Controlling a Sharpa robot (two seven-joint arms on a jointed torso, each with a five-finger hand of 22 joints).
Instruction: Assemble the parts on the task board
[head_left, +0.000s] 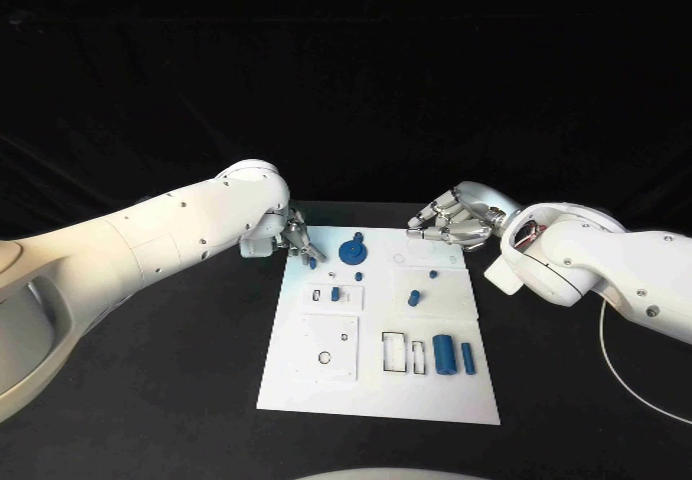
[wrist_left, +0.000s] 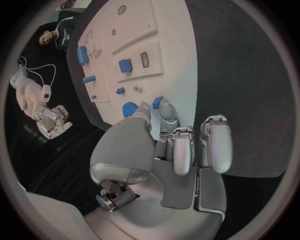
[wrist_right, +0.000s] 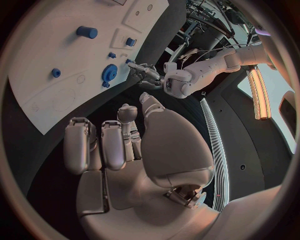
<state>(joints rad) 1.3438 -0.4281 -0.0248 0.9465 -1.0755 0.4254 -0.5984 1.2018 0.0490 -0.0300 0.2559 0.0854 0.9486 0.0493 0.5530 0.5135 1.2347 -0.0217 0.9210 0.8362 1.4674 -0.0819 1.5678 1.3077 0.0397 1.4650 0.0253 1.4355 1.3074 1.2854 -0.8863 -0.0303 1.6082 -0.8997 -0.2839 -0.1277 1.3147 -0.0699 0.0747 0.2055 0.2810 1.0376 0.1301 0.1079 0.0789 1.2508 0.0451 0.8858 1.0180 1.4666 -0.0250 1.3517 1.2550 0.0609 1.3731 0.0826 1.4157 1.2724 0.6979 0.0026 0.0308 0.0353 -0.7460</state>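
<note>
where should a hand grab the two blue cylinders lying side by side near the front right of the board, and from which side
Judging by the head view, take each blue cylinder across its round middle, coming straight down from above. Both lie flat on the task board, long axes running front to back, with a gap between them and the neighbour, so fingers can likely close from left and right. The right hand looks nearer that side.

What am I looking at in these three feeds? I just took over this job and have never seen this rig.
It is a robot with two white arms, each ending in a silver hand. The square picture looks down from its head at a black table. The two round pictures come from cameras at each wrist, behind that hand. In the middle lies the white task board with small blue parts on it, including a gear-like piece near the far edge. The left hand has a small blue piece at its fingers. The right hand hovers past the far corner, holding nothing.
</note>
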